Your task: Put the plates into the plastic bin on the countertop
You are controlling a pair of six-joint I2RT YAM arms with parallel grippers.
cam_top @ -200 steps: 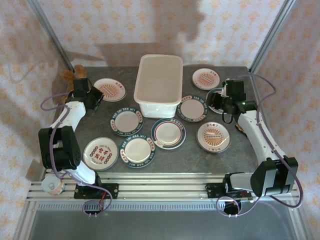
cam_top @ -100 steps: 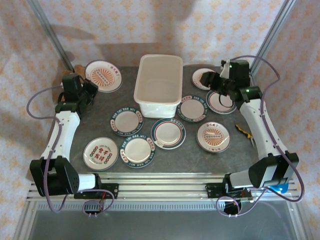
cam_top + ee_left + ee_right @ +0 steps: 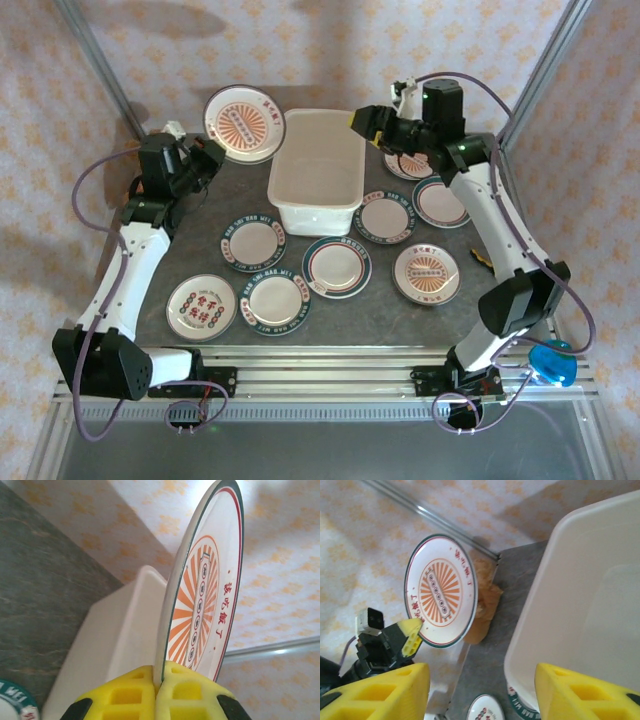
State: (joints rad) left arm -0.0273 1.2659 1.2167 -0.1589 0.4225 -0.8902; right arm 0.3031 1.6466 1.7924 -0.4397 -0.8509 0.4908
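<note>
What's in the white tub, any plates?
Empty: the plastic bin looks bare inside from above. The left gripper holds a sunburst plate up beside it.

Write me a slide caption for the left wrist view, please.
Left hand pinching a sunburst plate by its rim, held on edge near the plastic bin.

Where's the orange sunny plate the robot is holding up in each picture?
Top external: sunburst plate upper left, just left of the plastic bin.
Left wrist: sunburst plate edge-on, centre right.
Right wrist: sunburst plate left of centre.
Shared landmark: the plastic bin beside it.
</note>
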